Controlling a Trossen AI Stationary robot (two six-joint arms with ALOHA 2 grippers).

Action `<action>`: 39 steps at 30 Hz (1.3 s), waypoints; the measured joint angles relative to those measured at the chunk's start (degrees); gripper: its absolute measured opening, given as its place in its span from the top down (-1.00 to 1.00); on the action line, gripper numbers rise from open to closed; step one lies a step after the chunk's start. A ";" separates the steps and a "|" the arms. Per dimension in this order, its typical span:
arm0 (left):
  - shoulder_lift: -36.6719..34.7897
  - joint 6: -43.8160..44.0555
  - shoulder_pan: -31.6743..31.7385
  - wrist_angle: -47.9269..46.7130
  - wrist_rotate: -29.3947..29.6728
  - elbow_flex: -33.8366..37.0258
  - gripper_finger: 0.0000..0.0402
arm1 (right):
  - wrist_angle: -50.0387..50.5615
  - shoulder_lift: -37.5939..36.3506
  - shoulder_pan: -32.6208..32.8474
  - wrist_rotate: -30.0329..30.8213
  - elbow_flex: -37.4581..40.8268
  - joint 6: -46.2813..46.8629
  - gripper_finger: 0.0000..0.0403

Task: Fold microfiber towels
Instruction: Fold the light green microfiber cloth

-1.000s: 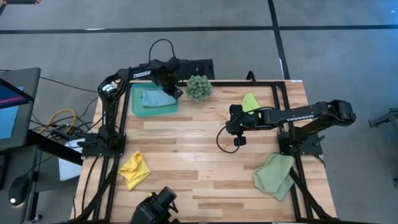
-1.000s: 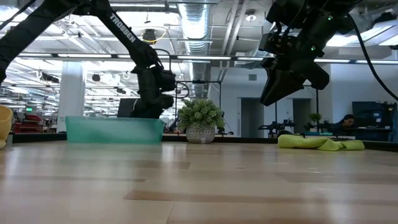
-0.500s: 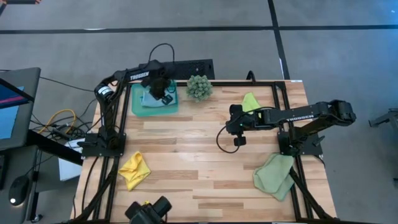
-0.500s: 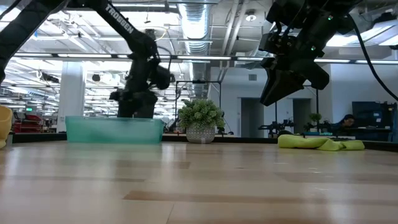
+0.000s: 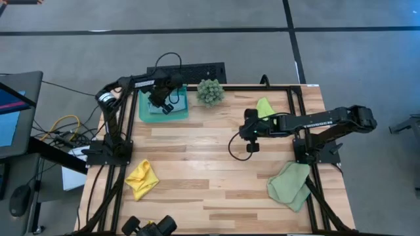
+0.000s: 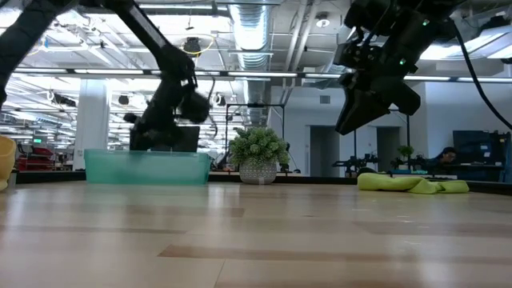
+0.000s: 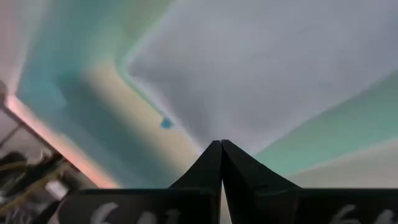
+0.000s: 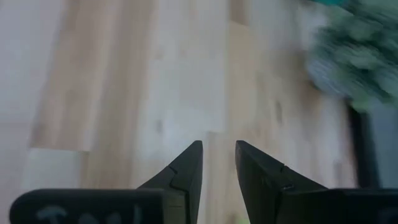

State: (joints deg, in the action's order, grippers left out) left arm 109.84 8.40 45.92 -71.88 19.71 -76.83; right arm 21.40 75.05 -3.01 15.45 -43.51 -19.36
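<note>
A light blue towel (image 7: 267, 62) lies in the teal tray (image 5: 143, 113) at the table's far left. My left gripper (image 5: 163, 105) hangs over it, shut, its tips (image 7: 221, 146) pointing steeply down near the towel's edge. The lime green towel (image 5: 264, 106) lies at the far right, the yellow towel (image 5: 142, 178) crumpled at the near left, and the sage green towel (image 5: 290, 185) at the near right corner. My right gripper (image 5: 245, 131) hovers above bare wood right of the table's middle, open with nothing between its fingers (image 8: 219, 149). My left gripper's shut fingertips stand over the light blue towel near its edge (image 7: 186, 134), coming from above. Whether they touch the cloth I cannot tell.
A spiky green plant (image 5: 210, 92) in a pot stands just right of the tray at the far edge. The table's black frame rails (image 5: 296, 118) run along its sides. Bare wood (image 5: 197, 157) fills the middle of the table.
My left gripper has travelled from the tray's right far corner toward the table's left edge, staying over the tray, and has tipped to point less steeply down. It has stayed shut. My right arm has kept still.
</note>
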 joint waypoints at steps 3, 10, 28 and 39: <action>-7.21 -0.86 -2.28 4.29 0.10 1.59 1.00 | 2.84 -3.34 0.30 5.14 -0.09 3.01 0.41; -28.72 -0.46 -14.30 33.60 -3.77 18.36 1.00 | 9.57 -11.40 2.41 5.75 -0.04 12.65 0.41; -26.91 4.84 -53.63 93.96 6.98 43.51 1.00 | 19.99 3.11 -10.22 -3.62 0.00 18.22 0.28; -13.04 -0.87 -55.09 100.17 3.62 40.90 1.00 | 17.17 17.17 -14.60 -6.06 -0.35 16.22 0.52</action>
State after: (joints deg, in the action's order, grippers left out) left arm 96.81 7.52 -9.17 28.28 23.32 -35.93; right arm 38.57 92.23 -17.61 9.39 -43.86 -3.14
